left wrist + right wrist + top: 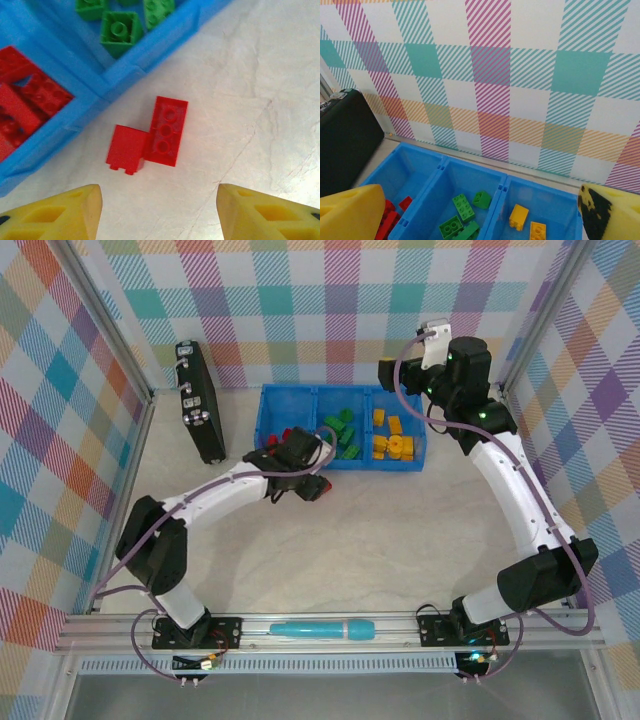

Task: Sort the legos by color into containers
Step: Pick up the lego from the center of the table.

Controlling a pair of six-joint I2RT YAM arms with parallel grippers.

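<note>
A longer red brick (166,131) and a square red brick (127,149) lie touching, just outside the blue tray (145,55). The left gripper (157,192), nearer, hovers apart and empty, and the long brick's axis runs crosswise to its jaws. The right gripper (480,200) gapes above the tray.

Three blue compartments (465,180), two loose red bricks (166,131), one black case (200,400), one teal cylinder (322,628)

I see pastel plaid walls (330,300) closing in the top, left and right of the overhead frame, a pale marbled tabletop (380,550) filling its centre under soft, even light, and a silver aluminium rail (395,640) crossing the bottom edge.
</note>
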